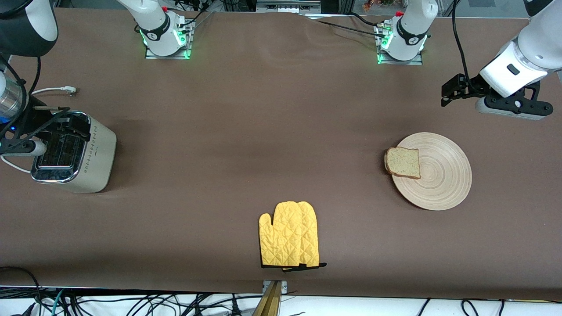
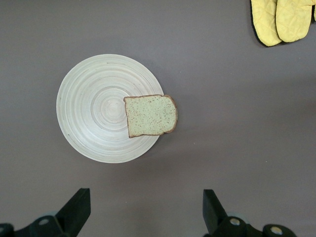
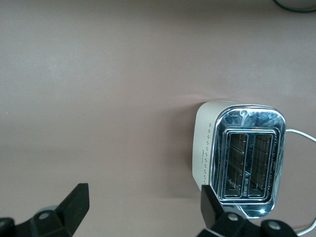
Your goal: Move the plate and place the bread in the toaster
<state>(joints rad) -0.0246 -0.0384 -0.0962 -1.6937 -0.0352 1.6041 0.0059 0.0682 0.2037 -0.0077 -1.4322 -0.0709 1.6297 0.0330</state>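
Note:
The pale wood plate (image 1: 439,175) lies toward the left arm's end of the table and also shows in the left wrist view (image 2: 94,108). The bread (image 1: 403,162) lies flat on the plate's edge and overhangs the rim toward the right arm's end; the left wrist view shows it too (image 2: 150,115). The cream toaster (image 1: 94,153) stands at the right arm's end with both slots empty (image 3: 247,158). My left gripper (image 1: 453,91) hangs open and empty over bare table beside the plate (image 2: 145,210). My right gripper (image 1: 61,123) hangs open and empty over the toaster's edge (image 3: 143,207).
A yellow oven mitt (image 1: 290,235) lies near the table's front edge, midway along it, and shows in the left wrist view (image 2: 281,19). The toaster's white cord (image 1: 52,91) trails on the table beside it (image 3: 301,136). The brown cloth (image 1: 263,131) lies bare between toaster and plate.

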